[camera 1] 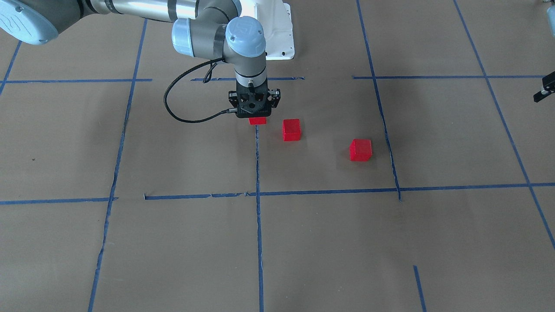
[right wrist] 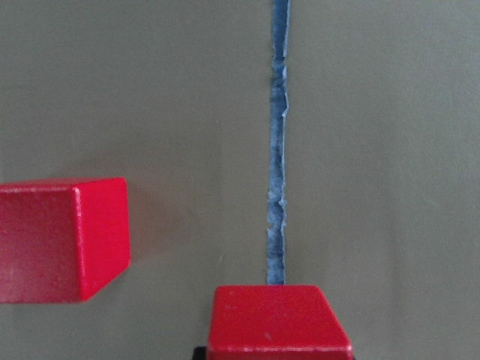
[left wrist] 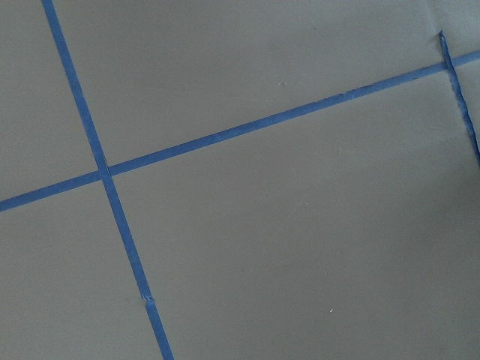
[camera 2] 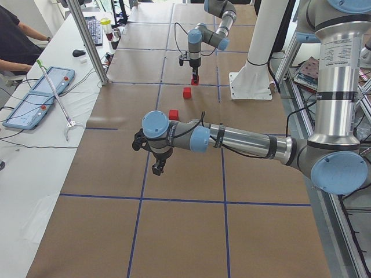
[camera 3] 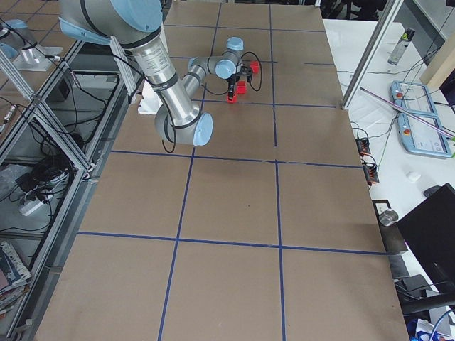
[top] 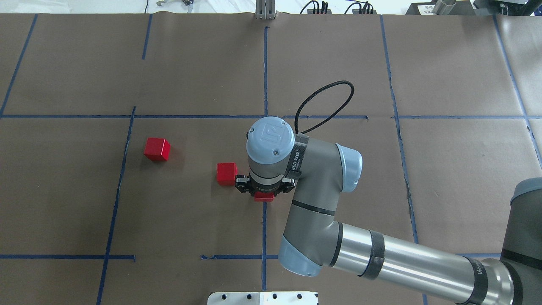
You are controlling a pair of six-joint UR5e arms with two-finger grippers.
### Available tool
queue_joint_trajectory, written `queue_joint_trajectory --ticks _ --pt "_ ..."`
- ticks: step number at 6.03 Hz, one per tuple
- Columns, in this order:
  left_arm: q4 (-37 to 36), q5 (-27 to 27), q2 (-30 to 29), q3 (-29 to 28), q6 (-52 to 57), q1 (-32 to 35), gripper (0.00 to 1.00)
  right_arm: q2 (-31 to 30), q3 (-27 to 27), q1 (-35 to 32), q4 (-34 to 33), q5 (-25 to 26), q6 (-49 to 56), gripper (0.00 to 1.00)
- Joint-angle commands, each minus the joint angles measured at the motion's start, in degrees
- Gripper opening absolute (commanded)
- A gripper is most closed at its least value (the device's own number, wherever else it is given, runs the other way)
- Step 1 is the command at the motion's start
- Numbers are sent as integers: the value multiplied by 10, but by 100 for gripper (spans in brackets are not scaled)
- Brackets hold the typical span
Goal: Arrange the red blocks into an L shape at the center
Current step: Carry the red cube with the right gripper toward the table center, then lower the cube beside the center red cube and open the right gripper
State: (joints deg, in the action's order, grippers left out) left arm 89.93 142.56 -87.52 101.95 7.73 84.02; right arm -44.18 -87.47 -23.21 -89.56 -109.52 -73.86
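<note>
Red blocks: three on the counter [camera 1: 182,251], none touching.

- Centre block [camera 1: 257,121] is at the blue tape line [camera 1: 259,164], directly beneath the right end effector [camera 1: 256,115]. The end effector is clamped on the block.
- Second block [camera 1: 291,129] is just beside the centre block, with a clear gap showing in the right wrist view.
- Third block [camera 1: 360,150] is well apart, off toward the robot's left.
- Left end effector [camera 2: 156,168] hangs over bare counter, away from all three. I cannot tell whether its fingers are apart or together.

Progress, as I judge it: partway. Two blocks are near centre, but there is no L yet. Remaining: close the gap between the pair, then bring the third block in at a right angle.
</note>
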Motion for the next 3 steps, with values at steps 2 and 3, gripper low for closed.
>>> queue_joint_trajectory --ticks 2,3 --pt "1 0 1 0 1 0 100 13 22 1 -3 1 3 4" --pt "0 0 1 0 1 0 100 12 22 1 -3 1 3 4"
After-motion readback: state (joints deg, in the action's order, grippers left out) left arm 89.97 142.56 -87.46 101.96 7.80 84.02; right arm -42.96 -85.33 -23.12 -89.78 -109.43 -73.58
